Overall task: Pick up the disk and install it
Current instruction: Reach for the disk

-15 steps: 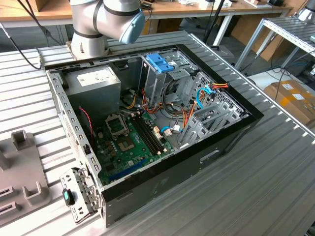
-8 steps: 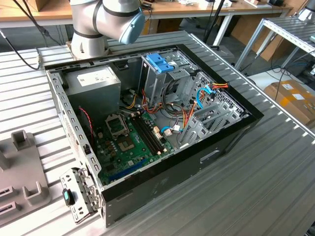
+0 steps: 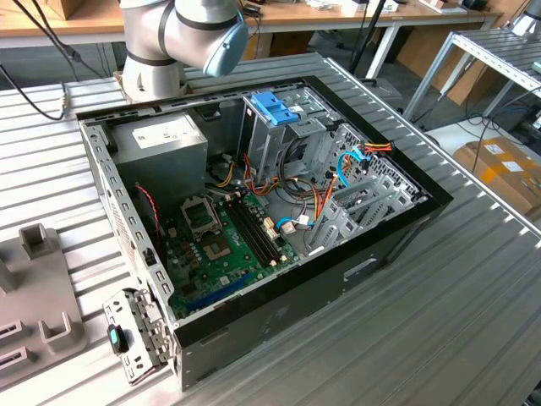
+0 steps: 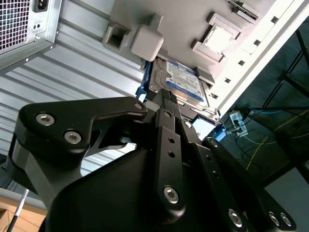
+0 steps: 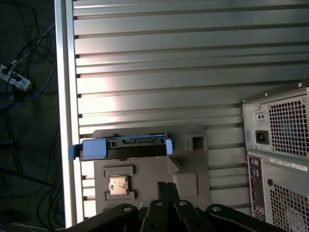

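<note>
Currently the ribbed metal worktop [image 3: 473, 321] carries the open computer case [image 3: 254, 220], which takes up the centre of the exterior view. The arm [image 3: 182, 34] rises behind the case at the upper left of that frame. A grey fixture tray [image 3: 42, 279] lies at the lower left of the frame, just beside the rear panel of the case. In the first wrist view the gripper [image 5: 167, 186] hovers over this fixture tray [image 5: 188, 169]. Its jaws appear pressed together with nothing between them, and they are apart from the disk [image 5: 125, 147]. The disk rests in a slot of the tray, with its light-blue rails running along both long sides. In the second wrist view the disk [image 4: 181, 82] shows its labelled face just beyond the gripper [image 4: 165, 94]. Judged from this, neither step is done: the disk is not yet grasped, and it lies outside the case, well apart from the drive cage [image 3: 270, 144]. On top of the cage sits the blue latch piece [image 3: 275, 108]. For clearance, note that one rail end of the disk reaches the outer edge of the worktop [image 5: 63, 96], beyond which the floor [image 5: 29, 145] with loose cables [image 5: 19, 82] lies lower. The rear of the case [image 5: 280, 150] stands near on the opposite side. A small processor chip [image 5: 118, 185] is seated in the tray just beside the disk. Above the tray the room is open.
</note>
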Motion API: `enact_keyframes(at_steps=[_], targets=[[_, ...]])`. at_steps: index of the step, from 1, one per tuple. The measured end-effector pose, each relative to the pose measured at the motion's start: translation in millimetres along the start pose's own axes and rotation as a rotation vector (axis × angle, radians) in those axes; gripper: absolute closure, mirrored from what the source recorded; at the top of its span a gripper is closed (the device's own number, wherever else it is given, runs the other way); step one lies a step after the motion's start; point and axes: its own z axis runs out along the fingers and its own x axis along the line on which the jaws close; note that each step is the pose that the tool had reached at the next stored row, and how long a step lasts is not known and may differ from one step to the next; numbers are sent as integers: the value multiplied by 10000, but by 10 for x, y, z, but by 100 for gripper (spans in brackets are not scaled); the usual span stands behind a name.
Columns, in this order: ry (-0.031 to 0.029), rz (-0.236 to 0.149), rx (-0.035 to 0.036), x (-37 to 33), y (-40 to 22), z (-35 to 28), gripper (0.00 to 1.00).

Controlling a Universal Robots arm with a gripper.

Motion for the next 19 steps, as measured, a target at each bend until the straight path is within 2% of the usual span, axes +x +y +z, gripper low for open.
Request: enact_keyframes(at_steps=[5, 12, 15, 19], targets=[[0, 1, 0, 108, -8, -2, 89], [0, 0, 0, 196, -15, -3, 89], [0, 0, 0, 255, -19, -2, 89], [0, 0, 0, 261, -20, -1, 89]])
